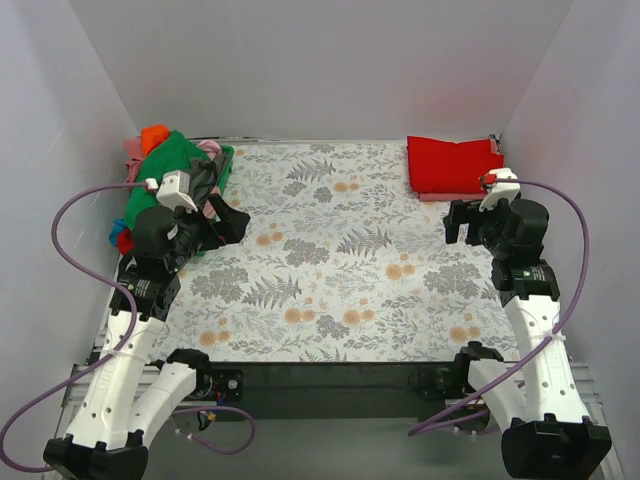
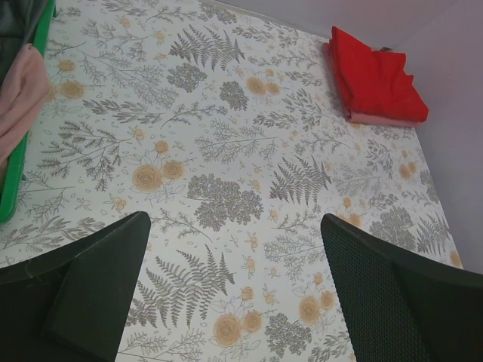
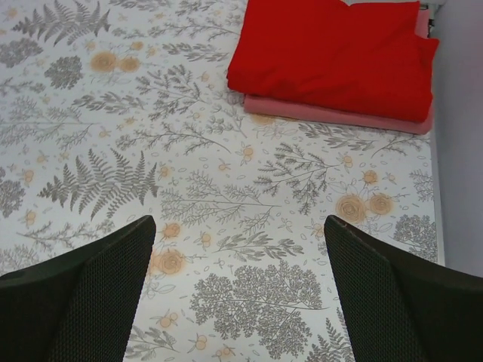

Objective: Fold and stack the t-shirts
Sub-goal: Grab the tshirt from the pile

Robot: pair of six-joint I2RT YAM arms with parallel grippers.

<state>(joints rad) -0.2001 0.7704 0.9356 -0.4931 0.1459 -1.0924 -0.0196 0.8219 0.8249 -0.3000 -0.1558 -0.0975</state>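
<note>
My left claw [image 2: 234,220] and right claw [image 3: 240,222] gape wide. Under the red shirt [image 3: 332,53], a pink shirt [image 3: 339,117] shows only its edge.

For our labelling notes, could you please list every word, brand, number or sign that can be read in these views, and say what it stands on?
None: no readable text appears in any view.
The folded red t-shirt, the pink t-shirt under it, the floral cloth and the green basket show no print, label or number.
</note>
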